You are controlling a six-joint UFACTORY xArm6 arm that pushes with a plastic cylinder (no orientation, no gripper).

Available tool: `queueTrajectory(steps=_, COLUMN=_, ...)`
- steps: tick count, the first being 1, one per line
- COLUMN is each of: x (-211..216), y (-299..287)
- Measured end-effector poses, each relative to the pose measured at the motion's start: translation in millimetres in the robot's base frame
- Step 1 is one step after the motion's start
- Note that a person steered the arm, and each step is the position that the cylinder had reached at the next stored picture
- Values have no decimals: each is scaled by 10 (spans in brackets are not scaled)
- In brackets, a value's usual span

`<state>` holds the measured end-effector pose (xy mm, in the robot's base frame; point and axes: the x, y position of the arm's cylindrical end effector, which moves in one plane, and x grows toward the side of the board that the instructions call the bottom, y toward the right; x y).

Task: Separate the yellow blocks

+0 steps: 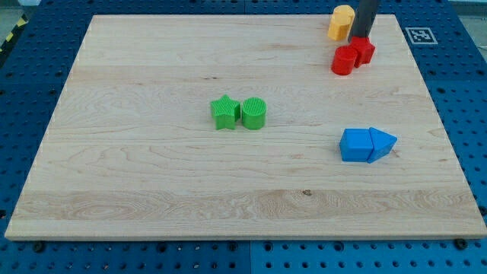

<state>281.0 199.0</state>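
Note:
One yellow block (341,21), roughly hexagonal, stands near the view's top right edge of the wooden board (152,175). My tip (359,38) is just to its right, touching or nearly touching it, and sits right behind the red blocks. The dark rod hides whatever lies directly behind it. A second yellow block shows right behind the first, touching it.
A red cylinder (344,60) and another red block (363,50) touch each other just below my tip. A green star (223,113) and a green cylinder (253,113) sit together mid-board. A blue cube (354,144) and a blue triangular block (383,143) touch at the right.

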Motion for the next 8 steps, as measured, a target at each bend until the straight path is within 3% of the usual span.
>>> queueTrajectory(steps=2, x=67, y=169)
queueTrajectory(steps=3, x=-83, y=642)
queueTrajectory(steps=4, x=-395, y=764)
queueTrajectory(steps=6, x=-892, y=-46)
queueTrajectory(steps=8, x=-889, y=-358)
